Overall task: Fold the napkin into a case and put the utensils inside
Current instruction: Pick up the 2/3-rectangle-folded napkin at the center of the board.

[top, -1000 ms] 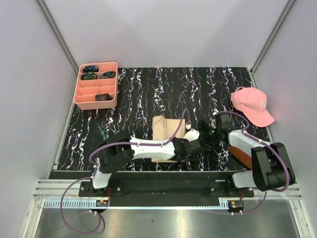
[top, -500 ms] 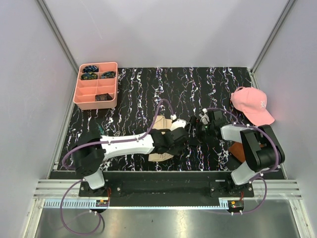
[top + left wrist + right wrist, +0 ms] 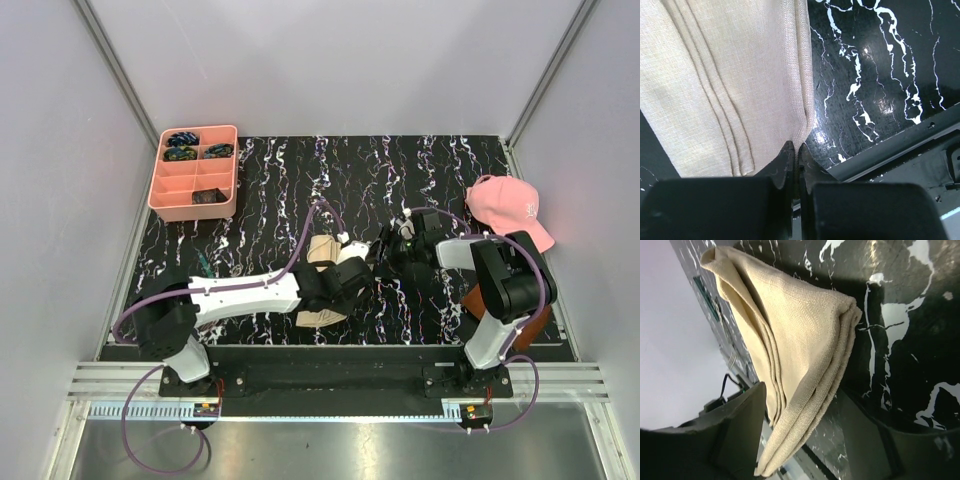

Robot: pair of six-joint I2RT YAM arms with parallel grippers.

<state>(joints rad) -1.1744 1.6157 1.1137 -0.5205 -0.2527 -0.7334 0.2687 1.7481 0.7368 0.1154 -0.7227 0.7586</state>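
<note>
The napkin [image 3: 730,85] is a beige cloth folded into several layers, lying on the black marbled mat. In the top view it [image 3: 320,314] is mostly hidden under my left gripper [image 3: 338,288]. My left gripper [image 3: 797,146] is shut on the napkin's folded edge near the mat's front. My right gripper [image 3: 385,258] is just to the right of the cloth. In the right wrist view it [image 3: 805,440] is open, with the napkin's [image 3: 800,350] layered corner reaching between its fingers [image 3: 735,425]. A fork with a teal handle is in view.
A pink compartment tray [image 3: 160,195] with small dark items stands at the back left. A pink cap [image 3: 510,212] lies at the right. A brown square [image 3: 495,305] lies under my right arm. The teal-handled fork [image 3: 205,266] lies at the mat's left.
My left gripper has moved up with the napkin, which went from a flat rectangle to a bunched shape. My right gripper has moved left, up to the cloth.
</note>
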